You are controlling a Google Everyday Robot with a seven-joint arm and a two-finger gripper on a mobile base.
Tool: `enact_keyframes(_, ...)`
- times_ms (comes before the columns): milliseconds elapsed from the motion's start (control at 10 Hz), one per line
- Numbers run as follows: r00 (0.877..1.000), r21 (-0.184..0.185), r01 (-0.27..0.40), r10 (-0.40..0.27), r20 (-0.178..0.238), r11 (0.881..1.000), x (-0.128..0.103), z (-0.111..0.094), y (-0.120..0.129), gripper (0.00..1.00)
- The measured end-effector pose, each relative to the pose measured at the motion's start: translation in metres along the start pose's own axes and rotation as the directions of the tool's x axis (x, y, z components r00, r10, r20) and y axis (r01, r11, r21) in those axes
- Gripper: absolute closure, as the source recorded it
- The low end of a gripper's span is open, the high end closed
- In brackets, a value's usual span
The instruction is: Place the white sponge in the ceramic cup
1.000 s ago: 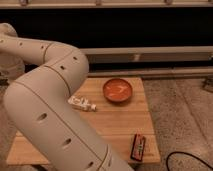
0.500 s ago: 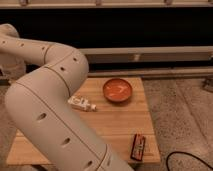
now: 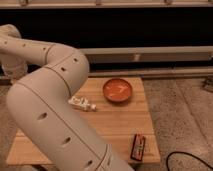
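Observation:
My large white arm (image 3: 50, 100) fills the left half of the camera view and hides much of the wooden table (image 3: 120, 125). The gripper is not in view. The white sponge and the ceramic cup are both out of view, either hidden behind the arm or outside the picture.
A wide orange-red bowl (image 3: 118, 90) stands at the back of the table. A white bottle with a label (image 3: 83, 104) lies on its side next to the arm. A dark red packet (image 3: 138, 146) lies near the front right edge. A black cable (image 3: 187, 157) runs on the floor at right.

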Motion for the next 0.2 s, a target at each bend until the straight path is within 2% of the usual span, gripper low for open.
enact_keyframes(200,1.000,0.001,-0.003,0.003,0.001,1.000,0.0010,0.0016,-0.0028,0.75)
